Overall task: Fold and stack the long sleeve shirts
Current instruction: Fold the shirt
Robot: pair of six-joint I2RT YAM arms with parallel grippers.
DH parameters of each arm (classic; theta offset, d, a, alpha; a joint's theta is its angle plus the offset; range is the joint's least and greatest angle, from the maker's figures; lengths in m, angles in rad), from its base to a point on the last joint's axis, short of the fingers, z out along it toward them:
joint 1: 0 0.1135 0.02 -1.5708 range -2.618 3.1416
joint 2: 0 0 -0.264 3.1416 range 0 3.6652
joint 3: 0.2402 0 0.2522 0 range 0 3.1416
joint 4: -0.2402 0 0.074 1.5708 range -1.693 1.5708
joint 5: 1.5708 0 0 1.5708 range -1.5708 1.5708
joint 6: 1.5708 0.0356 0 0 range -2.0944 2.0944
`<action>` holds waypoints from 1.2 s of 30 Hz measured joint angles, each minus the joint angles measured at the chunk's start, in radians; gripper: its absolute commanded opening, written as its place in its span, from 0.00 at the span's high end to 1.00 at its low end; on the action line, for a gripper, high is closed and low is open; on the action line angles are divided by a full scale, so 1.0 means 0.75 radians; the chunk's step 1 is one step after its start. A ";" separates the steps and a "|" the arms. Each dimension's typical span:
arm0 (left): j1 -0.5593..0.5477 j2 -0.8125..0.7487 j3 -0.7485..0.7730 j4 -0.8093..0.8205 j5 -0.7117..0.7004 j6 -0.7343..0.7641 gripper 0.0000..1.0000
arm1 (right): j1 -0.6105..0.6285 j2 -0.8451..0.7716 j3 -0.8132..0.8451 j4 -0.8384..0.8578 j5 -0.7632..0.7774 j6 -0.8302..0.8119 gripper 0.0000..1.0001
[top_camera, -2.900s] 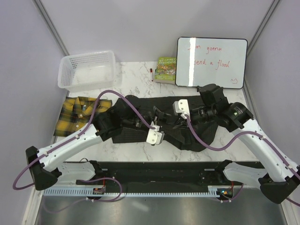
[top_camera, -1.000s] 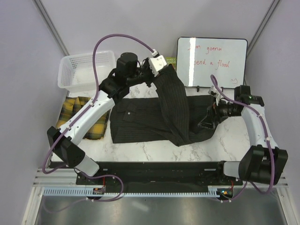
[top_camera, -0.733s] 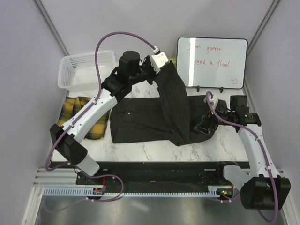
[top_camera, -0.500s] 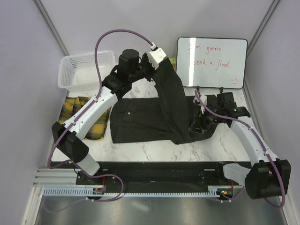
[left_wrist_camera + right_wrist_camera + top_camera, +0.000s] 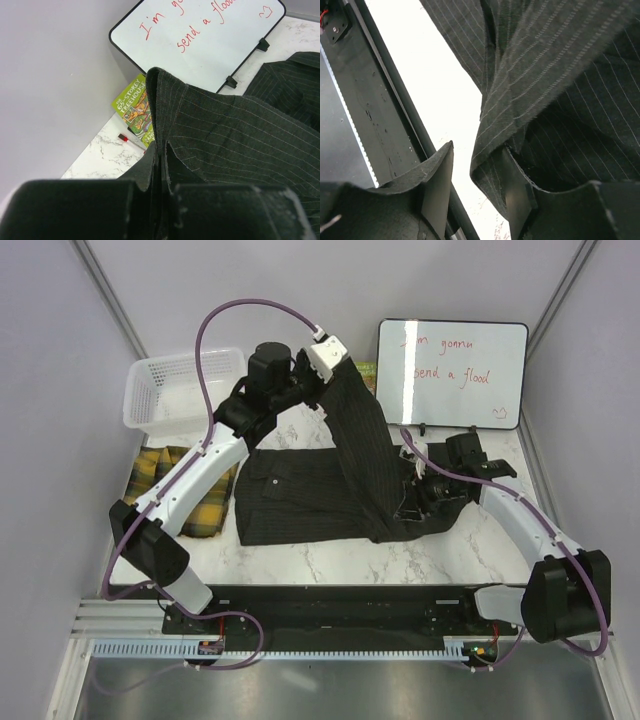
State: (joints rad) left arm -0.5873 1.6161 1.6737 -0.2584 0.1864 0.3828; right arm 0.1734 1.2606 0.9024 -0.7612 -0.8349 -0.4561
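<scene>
Now your left gripper, high in the upper middle of the top view, is clenched on a fold of the dark pinstriped shirt, holding a band of cloth raised above the body spread flat on the table at centre frame. Your right gripper sits low at that shirt's right edge, jaws apart, a hanging cloth edge between its fingers. The plaid shirt lies at the left edge, near the dark one.
</scene>
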 measured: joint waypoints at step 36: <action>-1.004 -0.692 -0.771 -0.471 1.027 0.101 0.65 | -0.153 -0.629 -0.108 -0.271 0.272 -0.754 1.00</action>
State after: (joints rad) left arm -1.3399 1.0969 1.0954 -0.6117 0.9569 0.4587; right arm 0.0586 0.7887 0.8211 -0.9646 -0.6308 -1.0218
